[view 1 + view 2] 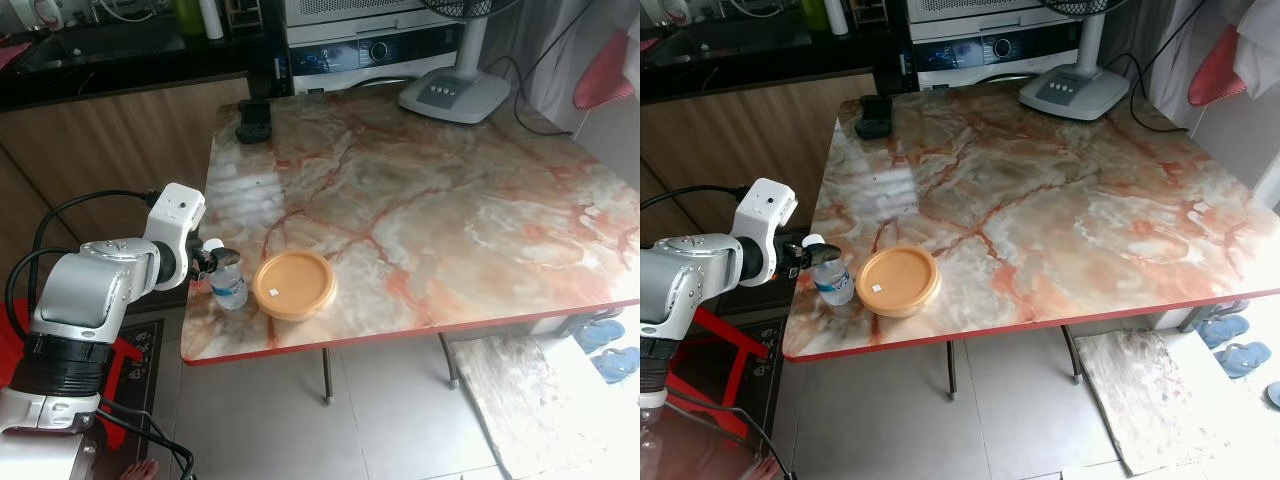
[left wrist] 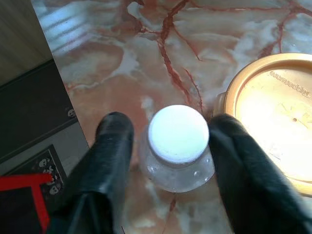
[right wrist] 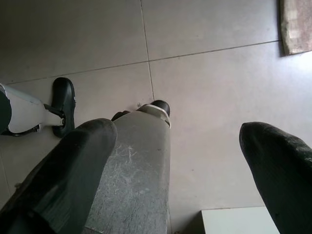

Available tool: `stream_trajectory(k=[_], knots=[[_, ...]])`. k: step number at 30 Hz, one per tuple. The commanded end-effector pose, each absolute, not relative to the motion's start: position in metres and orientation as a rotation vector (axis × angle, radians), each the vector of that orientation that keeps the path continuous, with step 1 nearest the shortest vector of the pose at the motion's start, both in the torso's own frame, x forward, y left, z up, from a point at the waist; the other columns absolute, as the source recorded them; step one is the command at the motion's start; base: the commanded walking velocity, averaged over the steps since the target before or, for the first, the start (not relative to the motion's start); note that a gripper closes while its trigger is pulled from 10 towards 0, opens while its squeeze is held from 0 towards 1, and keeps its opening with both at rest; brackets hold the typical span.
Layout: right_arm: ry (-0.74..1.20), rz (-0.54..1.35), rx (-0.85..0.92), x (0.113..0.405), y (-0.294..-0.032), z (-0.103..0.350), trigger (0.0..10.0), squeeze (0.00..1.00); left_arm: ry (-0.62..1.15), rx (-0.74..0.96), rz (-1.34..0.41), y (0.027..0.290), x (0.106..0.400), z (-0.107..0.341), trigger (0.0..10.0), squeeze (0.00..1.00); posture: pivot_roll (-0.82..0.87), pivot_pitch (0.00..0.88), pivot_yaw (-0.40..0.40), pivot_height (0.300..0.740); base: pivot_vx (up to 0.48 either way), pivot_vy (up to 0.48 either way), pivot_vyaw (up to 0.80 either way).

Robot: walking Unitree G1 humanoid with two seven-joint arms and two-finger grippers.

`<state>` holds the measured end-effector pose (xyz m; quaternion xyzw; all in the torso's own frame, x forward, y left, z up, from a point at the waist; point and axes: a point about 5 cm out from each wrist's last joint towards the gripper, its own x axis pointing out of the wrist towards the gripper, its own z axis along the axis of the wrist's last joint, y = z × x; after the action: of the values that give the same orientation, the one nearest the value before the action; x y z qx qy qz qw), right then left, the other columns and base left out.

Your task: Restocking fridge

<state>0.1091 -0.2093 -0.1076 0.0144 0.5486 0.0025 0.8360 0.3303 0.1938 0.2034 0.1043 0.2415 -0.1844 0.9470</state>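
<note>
Marble-patterned table [image 1: 420, 190] is carrying a small water bottle [image 1: 229, 285] at its near left corner, just beside an orange lidded container [image 1: 294, 284]. Left gripper [image 2: 165, 141] is straddling the bottle's white cap [image 2: 178, 132], fingers parted and not visibly pressing, likely lining up a grasp. Table edge is lying close beside the bottle; open tabletop is stretching beyond. Right gripper [image 3: 180, 161] is hanging wide apart over the floor.

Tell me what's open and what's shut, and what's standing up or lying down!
Water bottle: upright, white cap on, between the fingers.
Orange container: lid on, flat on the marble table.
Left gripper: fingers either side of the bottle, small gaps showing.
Right gripper: open, empty, over the floor.
Fan: upright.
</note>
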Motion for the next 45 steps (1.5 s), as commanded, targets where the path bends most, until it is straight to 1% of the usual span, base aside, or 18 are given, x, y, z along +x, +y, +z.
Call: stream_trajectory(k=[1, 26, 29, 31, 32, 36, 37, 40, 41, 42, 43, 45], knots=[[1.210, 0.037, 0.034, 0.098, -0.203, -0.112, 10.0, 0.00, 0.473, 0.229, -0.331, 0.203, 0.331, 0.210, 0.0, 0.00, 0.16, 0.030, 0.052, 0.740, 0.000, 0.000, 0.00], [1.219, 0.048, 0.039, 0.097, -0.200, -0.113, 10.0, 0.00, 0.482, 0.213, -0.320, 0.206, 0.329, 0.206, 0.0, 0.00, 0.15, 0.037, 0.057, 0.740, 0.000, 0.000, 0.00], [1.219, 0.045, 0.043, 0.096, -0.200, -0.113, 10.0, 0.00, 0.441, 0.224, -0.246, 0.222, 0.331, 0.218, 0.0, 0.00, 0.15, 0.039, 0.059, 0.740, 0.000, 0.000, 0.00], [1.220, 0.046, 0.042, 0.096, -0.199, -0.113, 10.0, 0.00, 0.401, 0.276, -0.136, 0.246, 0.329, 0.233, 0.0, 0.00, 0.16, 0.039, 0.057, 0.740, 0.000, 0.000, 0.00], [1.220, 0.046, 0.042, 0.096, -0.199, -0.113, 10.0, 0.00, 0.401, 0.276, -0.136, 0.246, 0.329, 0.233, 0.0, 0.00, 0.16, 0.039, 0.057, 0.740, 0.000, 0.000, 0.00], [1.220, 0.052, 0.040, 0.096, -0.199, -0.113, 10.0, 0.00, 0.378, 0.312, -0.008, 0.275, 0.322, 0.243, 0.0, 0.00, 0.16, 0.038, 0.055, 0.740, 0.000, 0.000, 0.00], [1.220, 0.052, 0.040, 0.096, -0.199, -0.113, 10.0, 0.00, 0.378, 0.312, -0.008, 0.275, 0.322, 0.243, 0.0, 0.00, 0.16, 0.038, 0.055, 0.740, 0.000, 0.000, 0.00], [1.220, 0.055, 0.039, 0.096, -0.199, -0.113, 10.0, 0.00, 0.404, 0.319, 0.083, 0.299, 0.314, 0.238, 0.0, 0.00, 0.16, 0.038, 0.056, 0.740, 0.000, 0.000, 0.00], [1.220, 0.056, 0.038, 0.096, -0.199, -0.113, 10.0, 0.00, 0.410, 0.320, 0.103, 0.305, 0.311, 0.234, 2.6, 0.00, 0.17, 0.038, 0.056, 0.740, 0.000, 0.000, 0.00], [1.220, 0.056, 0.037, 0.097, -0.200, -0.113, 10.0, 0.00, 0.414, 0.337, 0.123, 0.310, 0.309, 0.228, 8.9, 0.00, 0.17, 0.038, 0.054, 0.740, 0.000, 0.000, 0.00], [1.220, 0.057, 0.036, 0.097, -0.200, -0.112, 10.0, 0.00, 0.417, 0.351, 0.136, 0.314, 0.307, 0.221, 10.0, 0.00, 0.17, 0.039, 0.053, 0.740, 0.000, 0.000, 0.00], [1.221, 0.059, 0.034, 0.097, -0.200, -0.112, 10.0, 0.00, 0.433, 0.325, 0.139, 0.320, 0.303, 0.202, 10.0, 0.00, 0.17, 0.039, 0.051, 0.740, 0.000, 0.000, 0.00]])
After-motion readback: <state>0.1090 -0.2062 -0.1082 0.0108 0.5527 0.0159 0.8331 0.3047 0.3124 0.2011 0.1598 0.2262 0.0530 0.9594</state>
